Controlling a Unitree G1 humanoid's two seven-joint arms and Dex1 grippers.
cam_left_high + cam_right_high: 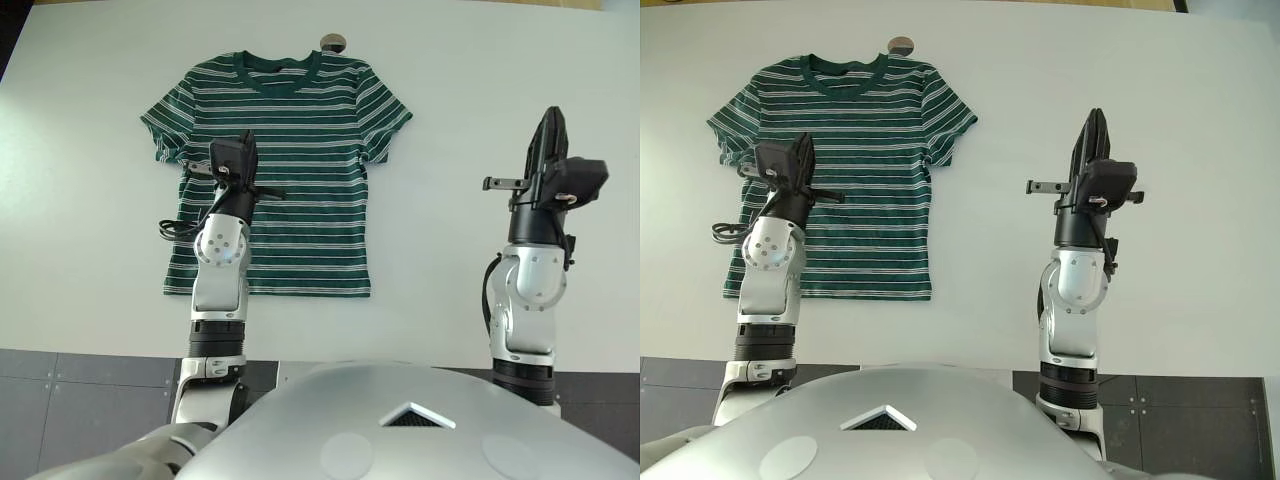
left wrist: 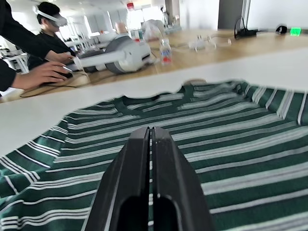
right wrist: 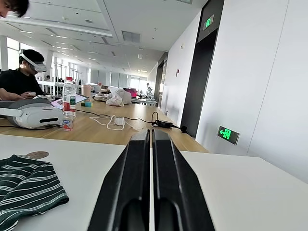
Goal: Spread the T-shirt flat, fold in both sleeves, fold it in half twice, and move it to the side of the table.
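A dark green T-shirt [image 1: 290, 120] with thin white stripes lies spread flat on the white table [image 1: 460, 90], collar toward the far edge and both sleeves out to the sides. My left gripper [image 1: 247, 140] hovers over the shirt's left half, fingers shut together with nothing between them; in the left wrist view the shut left gripper [image 2: 150, 131] points across the striped cloth [image 2: 231, 134] toward the collar. My right gripper [image 1: 1096, 125] stands raised over bare table to the right of the shirt, also shut and empty. The right wrist view shows the right gripper [image 3: 150, 134] and the shirt's right sleeve [image 3: 29, 187].
A small round brown disc [image 1: 332, 42] lies on the table just beyond the collar. Bare white tabletop stretches to the right of the shirt. The table's near edge [image 1: 100, 348] runs just in front of the shirt's hem.
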